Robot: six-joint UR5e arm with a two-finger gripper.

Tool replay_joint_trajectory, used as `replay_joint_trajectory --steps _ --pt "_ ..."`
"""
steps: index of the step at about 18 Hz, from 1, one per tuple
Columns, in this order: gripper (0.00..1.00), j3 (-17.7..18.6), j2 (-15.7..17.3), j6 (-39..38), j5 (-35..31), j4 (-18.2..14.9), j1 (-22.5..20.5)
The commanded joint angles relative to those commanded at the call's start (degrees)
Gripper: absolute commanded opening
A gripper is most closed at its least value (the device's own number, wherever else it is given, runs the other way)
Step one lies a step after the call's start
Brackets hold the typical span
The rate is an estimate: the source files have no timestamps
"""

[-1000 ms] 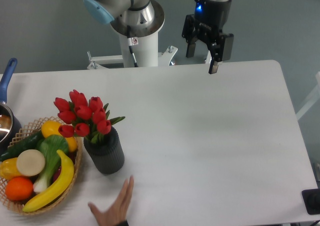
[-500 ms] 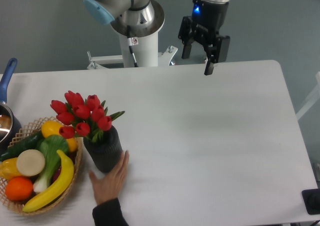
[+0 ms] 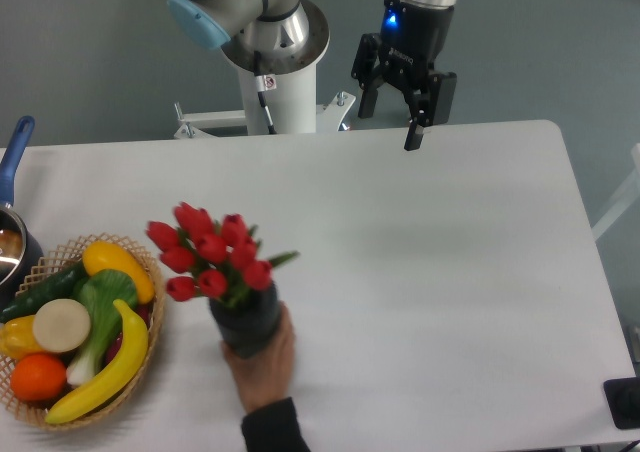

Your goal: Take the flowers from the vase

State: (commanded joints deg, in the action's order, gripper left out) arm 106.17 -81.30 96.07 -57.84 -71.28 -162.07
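Note:
The flowers (image 3: 212,253), red tulip buds with green leaves, stand in the dark ribbed vase (image 3: 246,320) on the white table, left of centre near the front. A person's hand (image 3: 268,357) grips the vase from the front. My gripper (image 3: 388,124) hangs open and empty high over the table's far edge, far back and to the right of the flowers.
A wicker basket (image 3: 55,258) of fruit and vegetables sits at the front left. A pot with a blue handle (image 3: 15,157) is at the left edge. The robot base (image 3: 270,62) stands behind the table. A black object (image 3: 625,402) lies at the front right corner.
The hand has taken hold of the vase and slid it with the flowers to the right, away from the basket. My gripper has drifted slightly left.

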Motion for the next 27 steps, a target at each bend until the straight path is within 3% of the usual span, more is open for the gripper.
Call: replay_joint_trajectory --steps 10,12,14,19,25,27 --pt "1.0 8.1 0.3 -9.8 10.5 1.7 0.1" --pt "1.0 8.3 0.1 -10.1 14.1 1.8 0.5" --pt "1.0 8.4 -0.8 -10.1 15.0 3.9 0.8" --pt "1.0 9.8 -4.1 -9.5 17.2 5.8 1.4" --pt "1.0 9.6 -11.5 -9.9 18.5 15.0 6.0" --pt "1.0 9.6 -12.8 -9.9 21.2 16.5 6.5"
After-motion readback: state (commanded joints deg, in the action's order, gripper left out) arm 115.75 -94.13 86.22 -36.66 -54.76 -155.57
